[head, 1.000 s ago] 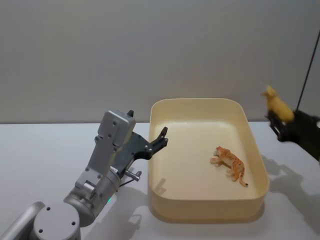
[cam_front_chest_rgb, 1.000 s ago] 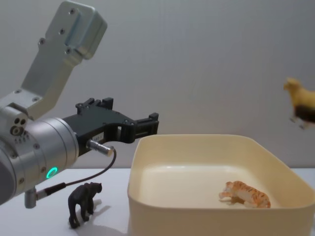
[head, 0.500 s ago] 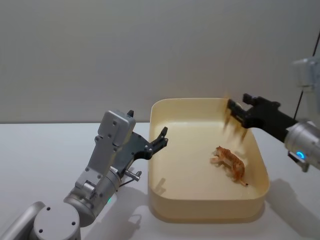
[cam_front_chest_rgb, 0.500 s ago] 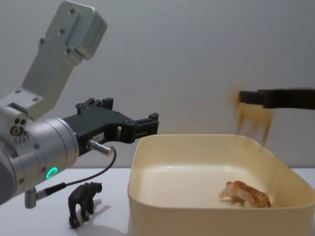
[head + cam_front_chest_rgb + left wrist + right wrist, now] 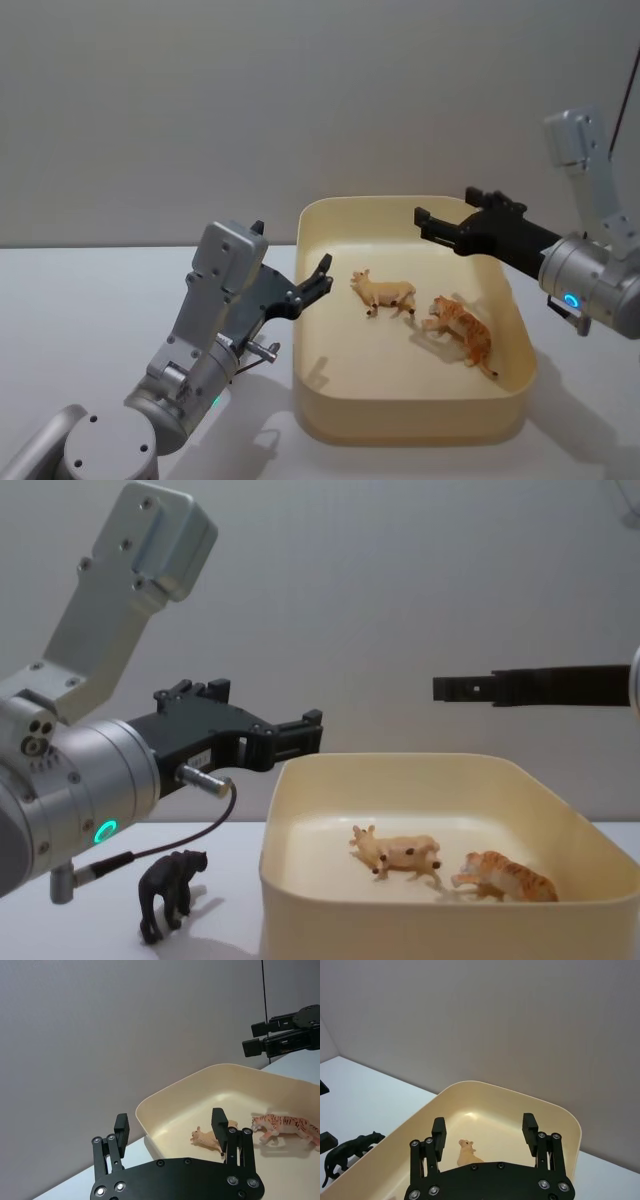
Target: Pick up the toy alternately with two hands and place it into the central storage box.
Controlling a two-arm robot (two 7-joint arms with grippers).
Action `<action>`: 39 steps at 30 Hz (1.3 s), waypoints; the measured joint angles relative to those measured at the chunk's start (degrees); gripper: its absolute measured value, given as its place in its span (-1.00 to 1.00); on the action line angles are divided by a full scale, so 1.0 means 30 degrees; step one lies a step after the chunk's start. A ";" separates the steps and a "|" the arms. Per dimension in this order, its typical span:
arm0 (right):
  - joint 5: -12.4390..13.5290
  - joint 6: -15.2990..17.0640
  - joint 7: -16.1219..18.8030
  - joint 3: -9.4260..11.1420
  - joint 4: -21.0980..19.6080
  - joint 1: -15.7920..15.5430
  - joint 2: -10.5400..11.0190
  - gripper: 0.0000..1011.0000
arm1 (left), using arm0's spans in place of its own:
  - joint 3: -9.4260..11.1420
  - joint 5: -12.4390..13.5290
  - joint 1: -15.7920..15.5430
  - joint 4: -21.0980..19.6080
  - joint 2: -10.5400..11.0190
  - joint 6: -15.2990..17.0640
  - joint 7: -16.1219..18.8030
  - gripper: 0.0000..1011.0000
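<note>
Toy [image 5: 385,292] in box [image 5: 400,428], below right gripper [image 5: 421,220]

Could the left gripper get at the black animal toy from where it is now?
Probably yes. The black toy stands free on the table just left of the storage box, below the open, empty left gripper; nothing covers it.

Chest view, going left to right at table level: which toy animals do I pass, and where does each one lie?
Black toy animal, standing left of the storage box → pale tan toy, lying inside the box → orange striped tiger, also inside the box.
</note>
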 joint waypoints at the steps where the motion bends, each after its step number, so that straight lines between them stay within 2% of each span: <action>1: 0.0034 -0.0002 -0.0029 0.0020 -0.0031 -0.0017 0.0033 0.87 | 0.0000 0.0000 0.0001 0.0000 0.0000 0.0000 0.0000 0.98; 5: 0.0328 -0.0128 -0.0373 0.0307 -0.0429 -0.0333 0.0350 0.98 | 0.0001 0.0000 0.0000 0.0001 0.0000 0.0000 0.0000 0.98; 14: 0.1401 -0.0587 -0.1448 0.1295 -0.1813 -0.1541 0.1420 0.98 | 0.0001 -0.0001 0.0000 0.0000 0.0000 0.0000 0.0000 0.98; 21: 0.1945 -0.0806 -0.1954 0.1787 -0.2539 -0.2174 0.1951 0.98 | -0.0016 -0.0129 0.0111 -0.0145 0.0043 0.0204 0.0019 0.98; 32: 0.2384 -0.0974 -0.2354 0.2187 -0.3102 -0.2674 0.2380 0.98 | -0.0118 -0.1540 0.0721 -0.0998 0.0196 0.1746 0.0913 0.98; 39: 0.2519 -0.1034 -0.2475 0.2311 -0.3293 -0.2830 0.2509 0.98 | -0.0257 -0.2651 0.0974 -0.1388 0.0111 0.3375 0.2068 0.98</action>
